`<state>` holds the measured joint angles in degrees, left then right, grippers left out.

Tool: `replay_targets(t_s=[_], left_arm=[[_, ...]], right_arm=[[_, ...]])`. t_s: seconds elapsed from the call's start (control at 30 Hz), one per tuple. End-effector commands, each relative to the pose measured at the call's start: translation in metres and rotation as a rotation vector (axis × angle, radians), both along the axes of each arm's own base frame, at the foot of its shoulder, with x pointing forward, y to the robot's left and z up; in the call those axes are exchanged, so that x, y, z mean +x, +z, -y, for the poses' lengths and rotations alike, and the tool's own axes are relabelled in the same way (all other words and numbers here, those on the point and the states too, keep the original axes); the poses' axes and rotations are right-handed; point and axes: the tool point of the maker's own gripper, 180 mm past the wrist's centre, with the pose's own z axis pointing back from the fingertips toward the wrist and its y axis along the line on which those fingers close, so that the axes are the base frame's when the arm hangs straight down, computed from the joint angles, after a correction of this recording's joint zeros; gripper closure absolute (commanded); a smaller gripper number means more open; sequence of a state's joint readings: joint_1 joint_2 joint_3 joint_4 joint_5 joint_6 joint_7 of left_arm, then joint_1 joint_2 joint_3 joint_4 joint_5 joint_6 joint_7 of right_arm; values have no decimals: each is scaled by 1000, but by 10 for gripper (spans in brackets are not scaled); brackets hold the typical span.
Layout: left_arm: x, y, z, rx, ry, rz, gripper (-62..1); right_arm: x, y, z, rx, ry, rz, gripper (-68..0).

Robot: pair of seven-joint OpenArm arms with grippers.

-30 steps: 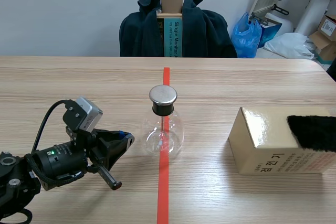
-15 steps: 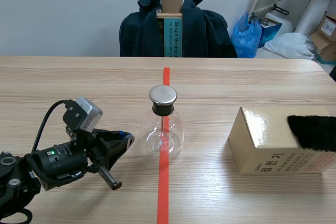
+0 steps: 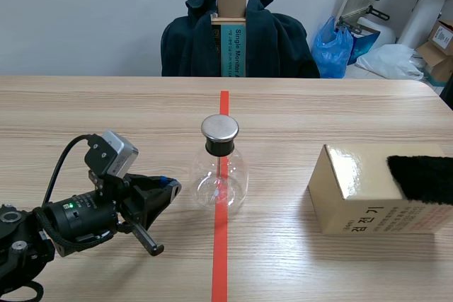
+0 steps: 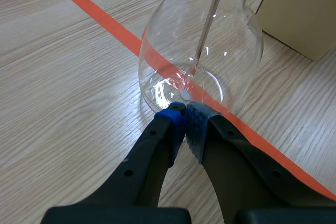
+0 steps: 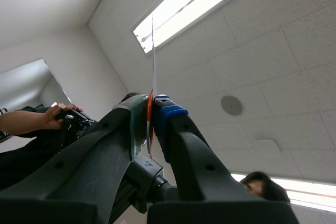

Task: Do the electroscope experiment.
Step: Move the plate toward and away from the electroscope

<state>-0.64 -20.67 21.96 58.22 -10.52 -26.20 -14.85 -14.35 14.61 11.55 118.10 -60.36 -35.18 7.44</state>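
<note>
The electroscope, a clear glass flask (image 3: pixel 221 178) with a black stopper, a metal cap (image 3: pixel 219 128) and a thin rod inside, stands on the red tape line at mid-table. My left gripper (image 3: pixel 167 187) lies low to the flask's left, shut on nothing. In the left wrist view its fingertips (image 4: pixel 185 119) sit just short of the flask (image 4: pixel 199 56) at its base. My right gripper (image 5: pixel 152 109) points up at the ceiling, shut on a thin pale rod (image 5: pixel 153 56) with an orange part at the pads. The right arm is outside the scene view.
A tan cardboard box (image 3: pixel 368 203) stands to the flask's right with a black fur cloth (image 3: pixel 423 177) on top. A chair draped with a dark jacket (image 3: pixel 237 33) stands behind the table. In the right wrist view a person's hand (image 5: pixel 50 116) holds a dark device.
</note>
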Motion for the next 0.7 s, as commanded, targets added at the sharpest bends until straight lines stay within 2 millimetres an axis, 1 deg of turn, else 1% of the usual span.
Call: replay_targets(t_s=[0.0,0.4,0.6,0.67], left_arm=[[4,11,2,-24,-1,31,-37],[5,11,0,-22,1,31,-37],[6,15,-6,-21,3,49,-37],[6,15,-10,-10,1,52,-36]], right_arm=[[-2,3,1,-2,-1,15,-7],[-2,1,-1,-9,1,5,-7],[-3,-2,6,2,-26,-8,-6],[-2,-8,9,-8,-42,-31,-6]])
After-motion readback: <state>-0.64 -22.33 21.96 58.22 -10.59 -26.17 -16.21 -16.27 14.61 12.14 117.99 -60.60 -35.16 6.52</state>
